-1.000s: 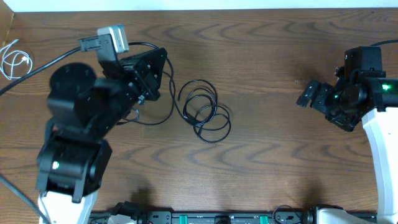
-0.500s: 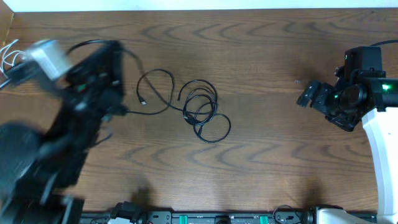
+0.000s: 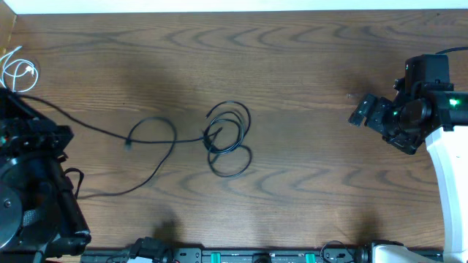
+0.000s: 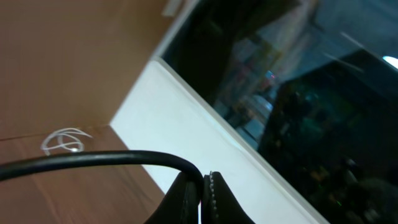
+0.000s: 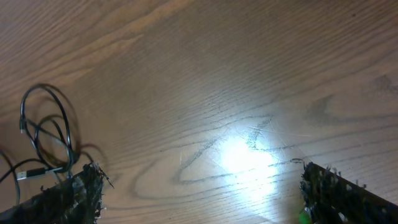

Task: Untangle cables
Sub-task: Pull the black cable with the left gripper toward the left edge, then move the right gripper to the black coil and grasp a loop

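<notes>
A tangle of black cable loops [image 3: 228,136] lies at mid-table. One black strand [image 3: 88,123] runs from it leftward to my left arm [image 3: 33,146] at the far left edge. Another strand makes a loop [image 3: 151,135] and trails down-left. In the left wrist view my left gripper [image 4: 204,186] is shut on a black cable [image 4: 112,158]. The white cable [image 3: 16,73] lies coiled at the far left; it also shows in the left wrist view [image 4: 63,142]. My right gripper [image 3: 365,111] is open and empty at the right. The black loops [image 5: 43,127] show at the left of its view.
The wooden table [image 3: 314,175] has a white border along its back edge [image 3: 234,6]. The right arm's white base [image 3: 446,168] stands at the right edge. A black rail with connectors [image 3: 241,256] runs along the front edge.
My left arm swung from beside the tangle to the far left edge, drawing a black strand out leftward. The tangle slid slightly left and loosened. The right arm has not moved.
</notes>
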Controlling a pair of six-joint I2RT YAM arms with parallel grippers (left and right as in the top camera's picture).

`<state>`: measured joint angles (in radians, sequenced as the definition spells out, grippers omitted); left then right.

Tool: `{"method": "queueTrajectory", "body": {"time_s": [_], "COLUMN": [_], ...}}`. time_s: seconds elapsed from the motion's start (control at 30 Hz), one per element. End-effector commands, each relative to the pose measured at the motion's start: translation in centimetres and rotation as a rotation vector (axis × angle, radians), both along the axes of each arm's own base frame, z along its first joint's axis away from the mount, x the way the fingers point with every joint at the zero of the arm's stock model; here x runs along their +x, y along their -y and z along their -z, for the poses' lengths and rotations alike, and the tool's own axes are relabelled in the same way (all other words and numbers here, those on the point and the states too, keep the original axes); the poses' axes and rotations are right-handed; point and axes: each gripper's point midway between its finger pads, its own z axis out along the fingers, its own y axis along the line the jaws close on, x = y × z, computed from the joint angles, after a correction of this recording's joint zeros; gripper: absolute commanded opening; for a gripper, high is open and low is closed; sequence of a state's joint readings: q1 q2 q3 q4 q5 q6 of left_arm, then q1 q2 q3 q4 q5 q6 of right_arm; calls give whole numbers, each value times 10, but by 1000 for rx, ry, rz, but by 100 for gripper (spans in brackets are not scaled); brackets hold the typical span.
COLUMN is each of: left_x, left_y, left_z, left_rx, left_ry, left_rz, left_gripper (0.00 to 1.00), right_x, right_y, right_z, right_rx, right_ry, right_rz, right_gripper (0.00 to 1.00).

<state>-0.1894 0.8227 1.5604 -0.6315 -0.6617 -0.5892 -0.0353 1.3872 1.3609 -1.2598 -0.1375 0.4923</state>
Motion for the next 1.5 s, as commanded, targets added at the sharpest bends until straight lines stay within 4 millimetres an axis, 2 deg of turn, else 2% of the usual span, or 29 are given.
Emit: {"method": "queueTrajectory", "body": {"time_s": [0.0,0.17,0.27,0.57,0.67,0.77,0.83,1.0,1.17,1.27,1.33,1.47], "left_x": [-6,13,17,11,11,12,13,13,12,12,12,12], "left_y": [-5,37,52,50,50,50,51,51,50,50,50,50], "left_z": [4,30,39,65,71,77,78,78,83,83,83,83], "left_rx": [-14,-4,18,29,28,28,28,28,29,29,29,29], "left_ry": [-14,-130,-179,-295,-323,-351,-355,-359,-379,-380,-380,-380], "left_rz": [-30,238,331,326,326,326,326,326,326,326,326,326], "left_gripper": [8,7,8,8,8,8,8,8,8,8,8,8], "right_x": [2,2,2,6,8,14,14,15,19,28,30,42], "right_y": [2,2,2,-1,-28,-82,-106,-154,-193,-208,-223,-229], "right_z": [-4,-4,-4,-6,-13,-30,-30,7,49,70,79,78], "right_rx": [-10,-10,-10,7,156,337,350,186,134,154,196,147], "right_ry": [14,14,14,32,55,150,170,95,13,-44,-116,-200], "right_rz": [-2,-2,-2,-6,-65,-319,-420,-498,-516,-507,-584,-630], "right_gripper": [99,99,99,99,99,99,99,99,99,91,88,88]}}
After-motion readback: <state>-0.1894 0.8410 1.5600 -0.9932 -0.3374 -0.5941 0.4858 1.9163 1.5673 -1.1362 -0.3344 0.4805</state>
